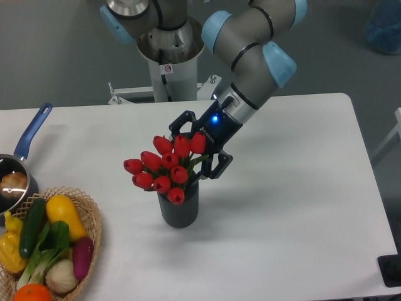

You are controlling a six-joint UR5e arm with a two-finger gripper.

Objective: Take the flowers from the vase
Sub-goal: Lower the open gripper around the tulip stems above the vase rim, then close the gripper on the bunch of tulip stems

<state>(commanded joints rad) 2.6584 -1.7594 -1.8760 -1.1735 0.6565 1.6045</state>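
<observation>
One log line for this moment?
phase: approach | gripper: open, behind red tulip bunch | bunch: in ribbed dark vase | lift: not yet

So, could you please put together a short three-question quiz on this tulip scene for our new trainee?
1. True or false: the bunch of red closed tulips stands in the dark ribbed cylindrical vase.
2. The black two-finger gripper is: A) shut on the vase; B) open at the upper right side of the bunch; C) over the basket.
3. Fill in: the blue-handled metal saucepan sits at the white table's ____ edge, above the woven wicker basket of vegetables.

Key: 1 true; 2 B; 3 left.
</observation>
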